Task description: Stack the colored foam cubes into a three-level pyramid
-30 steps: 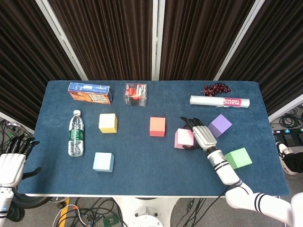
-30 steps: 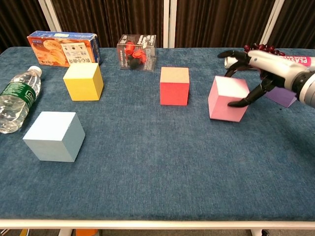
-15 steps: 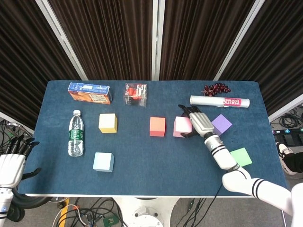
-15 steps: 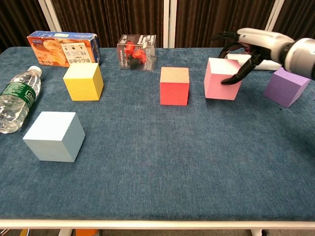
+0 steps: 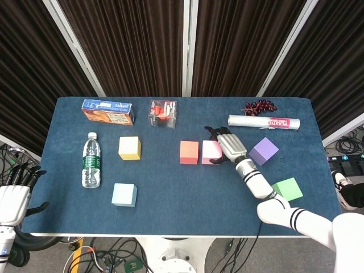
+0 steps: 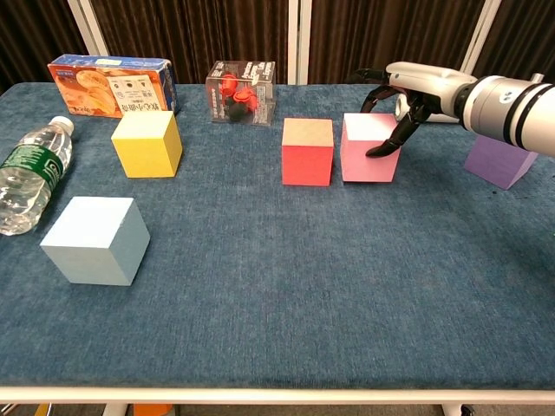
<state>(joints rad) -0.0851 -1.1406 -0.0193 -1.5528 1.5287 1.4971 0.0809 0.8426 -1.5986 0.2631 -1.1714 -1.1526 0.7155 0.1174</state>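
My right hand (image 5: 228, 146) (image 6: 419, 80) grips the pink cube (image 5: 211, 152) (image 6: 367, 150) from its right side, fingers over the far top edge and thumb on the near right face. The pink cube stands on the table just right of the red cube (image 5: 189, 152) (image 6: 307, 152), with a narrow gap between them. The yellow cube (image 5: 129, 148) (image 6: 146, 143) and the light blue cube (image 5: 124, 194) (image 6: 95, 240) sit to the left. The purple cube (image 5: 264, 151) (image 6: 499, 160) and the green cube (image 5: 286, 189) lie to the right. My left hand (image 5: 14, 196) hangs open off the table's front left corner.
A water bottle (image 5: 91, 160) (image 6: 26, 175) lies at the left. Along the back stand an orange box (image 5: 107, 111) (image 6: 111, 84), a clear box with red contents (image 5: 162, 113) (image 6: 241, 92), a plastic wrap roll (image 5: 263, 121) and dark grapes (image 5: 260, 106).
My right hand has carried the pink cube left and back across the table, from near the purple cube to right beside the red cube. The left hand has stayed still.
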